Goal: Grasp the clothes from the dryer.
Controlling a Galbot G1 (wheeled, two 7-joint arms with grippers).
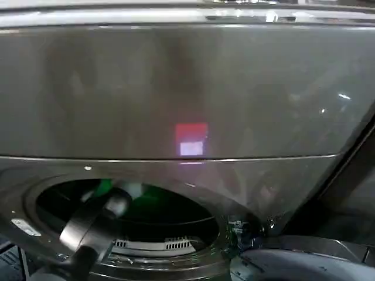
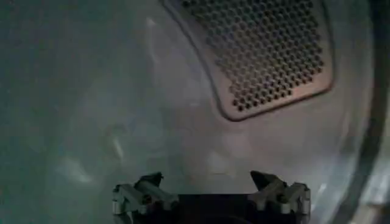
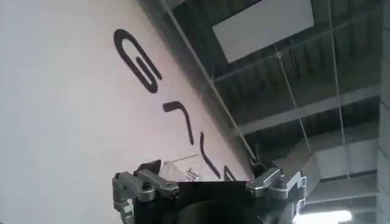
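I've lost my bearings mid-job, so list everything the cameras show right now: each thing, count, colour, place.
dryer: one, bronze-grey, fills the head view; round porthole low left, red and pale reflection on the front.
drum wall: one, grey metal, ahead of the left gripper; no cloth against it.
perforated panel: one, dark mesh, on the drum's back.
white wall with dark lettering: one, in the right wrist view.
left gripper: open, inside the drum, holding nothing.
right gripper: open, pointing up towards the ceiling.

1 dryer [image 1: 176,88], 2 pincers: left [image 2: 207,182], right [image 3: 207,176].
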